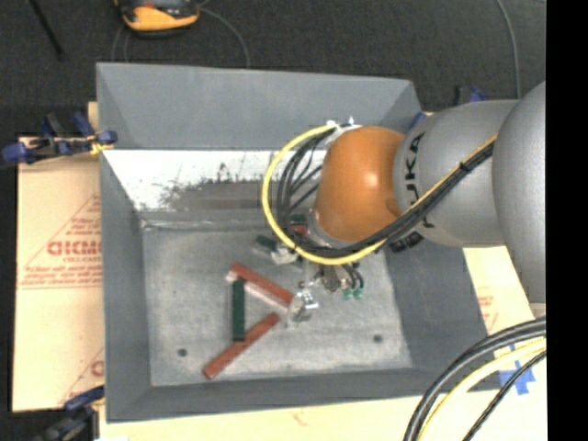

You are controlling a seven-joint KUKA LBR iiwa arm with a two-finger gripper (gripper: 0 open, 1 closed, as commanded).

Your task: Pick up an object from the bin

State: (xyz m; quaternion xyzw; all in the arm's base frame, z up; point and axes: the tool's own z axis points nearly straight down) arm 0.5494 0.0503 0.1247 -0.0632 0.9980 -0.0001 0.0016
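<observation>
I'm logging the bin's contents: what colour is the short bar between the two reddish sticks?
The bar is dark green; the camera view shows it best.

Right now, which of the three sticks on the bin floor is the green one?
The dark green stick, lying nearly up-and-down in the view, left of the gripper. The upper reddish-brown stick and the lower reddish-brown stick both lie slanted.

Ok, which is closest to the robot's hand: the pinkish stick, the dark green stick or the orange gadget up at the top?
1. Pinkish stick, lying slanted just left of the hand.
2. Dark green stick, further left, near the middle of the bin floor.
3. Orange gadget, outside the bin, at the top left.
</observation>
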